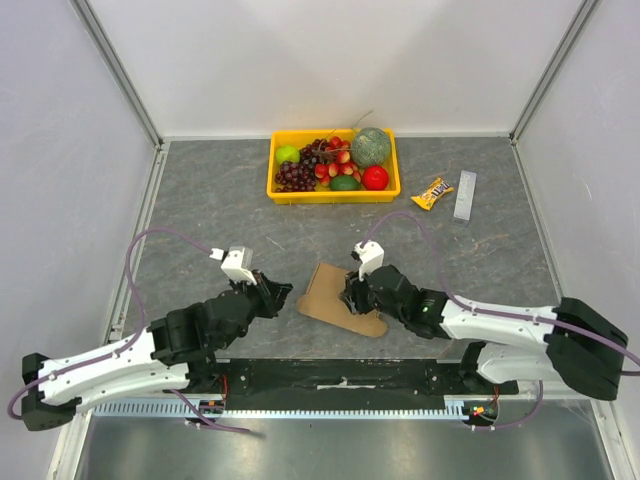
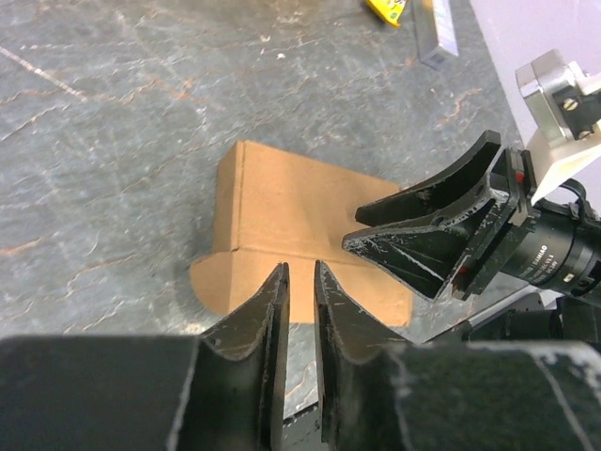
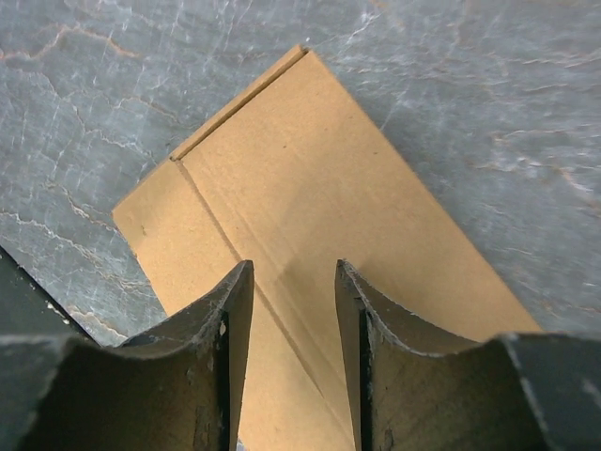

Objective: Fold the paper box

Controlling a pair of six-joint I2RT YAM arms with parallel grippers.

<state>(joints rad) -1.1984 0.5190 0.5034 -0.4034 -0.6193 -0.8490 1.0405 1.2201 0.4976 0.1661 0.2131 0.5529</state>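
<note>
The paper box [image 1: 335, 296] lies flat on the desk [image 1: 200, 210], near the front edge and between both arms, with no flaps raised, so the folding looks nearly done. The right claw [image 3: 291, 268] hangs over it, jaws apart. The left claw [image 2: 299, 272], at its edge, shows only a slim gap and holds nothing.
</note>
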